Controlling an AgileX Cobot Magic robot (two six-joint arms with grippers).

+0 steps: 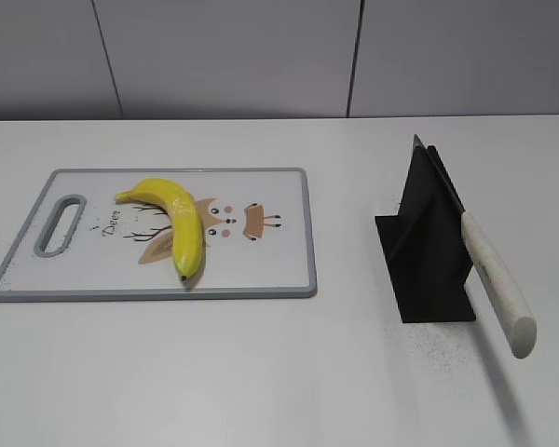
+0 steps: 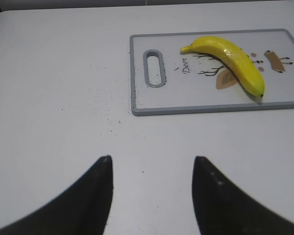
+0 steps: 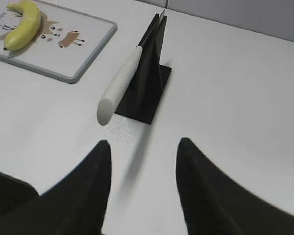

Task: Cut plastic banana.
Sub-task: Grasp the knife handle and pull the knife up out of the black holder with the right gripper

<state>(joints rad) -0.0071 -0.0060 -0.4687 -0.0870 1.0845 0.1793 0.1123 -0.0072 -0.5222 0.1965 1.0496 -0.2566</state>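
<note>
Glossy yellow curved plastic banana (image 1: pixel 172 222) lies whole on a white, grey-rimmed rectangular cutting board w/ deer print (image 1: pixel 289 279), on the left half of the white desk (image 1: pixel 261 372), stem toward the far edge, dark tip toward the near edge. Right of the board, apart from it, a black angular knife stand (image 1: pixel 427 270) holds a white-handled knife (image 1: pixel 497 284) on a slant, handle jutting toward the near-right corner. Left gripper (image 2: pixel 151 196) hovers over bare desk near the board's handle-slot end, fingers spread wide, holding nothing. Right gripper (image 3: pixel 142 186) sits just short of the knife handle, fingers only partly open, empty.
</note>
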